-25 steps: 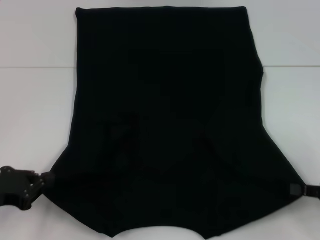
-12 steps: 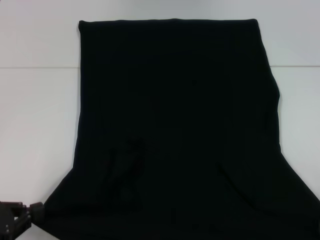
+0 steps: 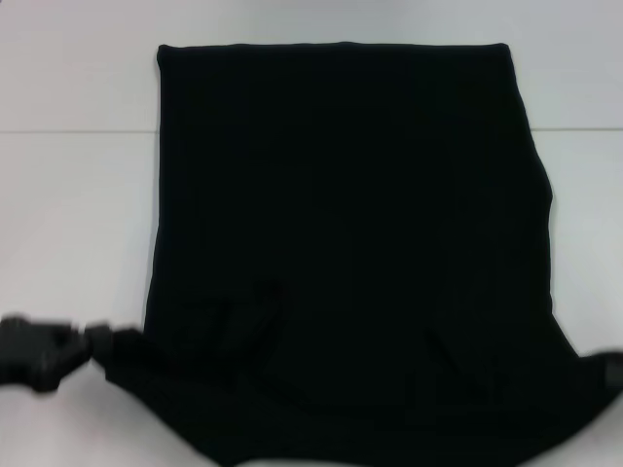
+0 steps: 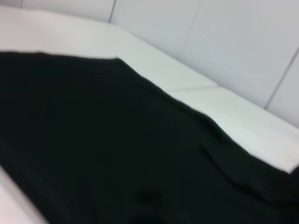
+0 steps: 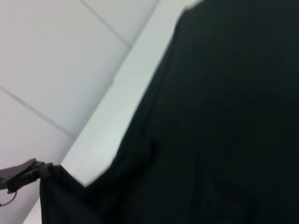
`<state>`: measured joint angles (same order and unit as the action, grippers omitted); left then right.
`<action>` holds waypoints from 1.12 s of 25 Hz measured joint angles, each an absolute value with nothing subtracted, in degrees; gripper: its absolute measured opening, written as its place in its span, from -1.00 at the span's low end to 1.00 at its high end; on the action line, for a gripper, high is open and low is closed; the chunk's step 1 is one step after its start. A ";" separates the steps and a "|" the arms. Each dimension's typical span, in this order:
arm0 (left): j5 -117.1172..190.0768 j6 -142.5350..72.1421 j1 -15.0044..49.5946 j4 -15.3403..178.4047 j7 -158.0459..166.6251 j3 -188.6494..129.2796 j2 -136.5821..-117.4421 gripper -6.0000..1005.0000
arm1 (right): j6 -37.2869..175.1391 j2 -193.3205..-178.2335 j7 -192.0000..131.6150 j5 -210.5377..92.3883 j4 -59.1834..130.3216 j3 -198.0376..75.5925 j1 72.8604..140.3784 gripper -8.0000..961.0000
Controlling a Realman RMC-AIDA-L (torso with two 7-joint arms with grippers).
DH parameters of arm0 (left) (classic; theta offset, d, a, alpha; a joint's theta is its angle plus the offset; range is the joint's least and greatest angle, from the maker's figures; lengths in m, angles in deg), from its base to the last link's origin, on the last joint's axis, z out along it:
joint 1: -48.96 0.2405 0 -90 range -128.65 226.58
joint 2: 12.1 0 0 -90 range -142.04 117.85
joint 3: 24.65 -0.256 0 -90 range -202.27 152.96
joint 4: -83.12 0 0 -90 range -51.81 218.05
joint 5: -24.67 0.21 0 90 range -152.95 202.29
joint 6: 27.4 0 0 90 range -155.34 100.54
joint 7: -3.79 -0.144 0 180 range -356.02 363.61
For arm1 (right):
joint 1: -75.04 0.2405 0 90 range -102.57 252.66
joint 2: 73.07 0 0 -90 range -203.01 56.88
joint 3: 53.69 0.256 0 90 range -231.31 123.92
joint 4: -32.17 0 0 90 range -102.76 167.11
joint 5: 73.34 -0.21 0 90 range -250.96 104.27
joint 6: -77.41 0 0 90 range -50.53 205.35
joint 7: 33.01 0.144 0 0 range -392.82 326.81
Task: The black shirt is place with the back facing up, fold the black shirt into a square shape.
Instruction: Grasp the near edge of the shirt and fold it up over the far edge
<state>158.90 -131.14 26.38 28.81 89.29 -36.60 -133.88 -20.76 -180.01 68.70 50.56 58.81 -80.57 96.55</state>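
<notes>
Since a moment ago the left gripper point(image 3: 92, 341) has risen at the black shirt point(image 3: 350, 243)'s near-left corner, pinching it; the right gripper point(image 3: 611, 370) grips the right corner. White worktop point(image 3: 68, 214) lies open alongside.

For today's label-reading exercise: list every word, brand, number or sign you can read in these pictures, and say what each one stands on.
None: no readable text shows in any view.
The black shirt is plain, with no print or tag visible.
The white table carries no markings.
The left gripper, at the shirt's near left corner, and the right gripper, at its near right edge, show no legible labels.
</notes>
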 joint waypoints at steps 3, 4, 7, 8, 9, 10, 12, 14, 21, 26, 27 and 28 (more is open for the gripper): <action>158.47 -126.85 20.84 33.68 91.11 -36.50 -131.63 -0.97 | -18.10 -180.20 68.84 50.53 58.62 -77.72 100.10 -0.91; 158.46 -125.31 19.11 35.26 91.56 -36.58 -130.92 -0.97 | -16.48 -180.26 68.84 50.49 58.46 -76.24 101.73 -0.91; 158.81 -118.04 13.02 40.35 93.48 -37.16 -128.94 -0.97 | -11.17 -180.52 68.91 50.39 58.06 -73.03 105.38 -0.91; 158.89 -115.06 11.32 41.55 94.21 -37.60 -128.57 -0.97 | -9.29 -180.66 68.95 50.38 57.85 -72.28 106.53 -0.91; 158.90 -112.67 9.84 42.54 94.74 -38.11 -128.31 -0.97 | -6.97 -180.84 68.97 50.33 57.51 -71.62 108.05 -0.91; 158.91 -109.75 8.63 43.52 95.27 -38.64 -128.08 -0.97 | -4.90 -180.98 68.97 50.34 57.09 -71.36 109.29 -0.91; 158.90 -102.42 5.76 45.96 96.41 -40.04 -127.79 -0.97 | -0.15 -181.21 68.98 50.33 55.88 -71.17 111.96 -0.91; 158.90 -96.08 3.91 47.80 96.86 -41.48 -127.71 -0.97 | 5.56 -181.56 68.99 50.32 54.26 -71.27 114.64 -0.91; 158.58 -77.18 -0.79 52.61 96.71 -45.70 -127.86 -0.97 | 23.30 -183.76 68.44 50.36 51.48 -72.73 122.20 -0.91; 158.48 -72.36 -2.96 53.62 96.60 -48.37 -127.46 -0.97 | 29.55 -184.25 68.83 50.33 51.22 -73.05 125.14 -0.88; 158.47 -71.60 -3.26 53.79 96.59 -48.50 -127.42 -0.97 | 30.28 -184.25 68.94 50.31 51.20 -73.05 125.55 -0.86; 158.46 -70.94 -3.57 54.02 96.57 -48.61 -127.36 -0.97 | 31.01 -184.25 68.96 50.29 51.14 -73.05 125.86 -0.85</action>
<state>158.46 -70.94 -3.57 54.02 96.57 -48.61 -127.36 31.01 -184.25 68.96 50.29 51.14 -73.05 125.86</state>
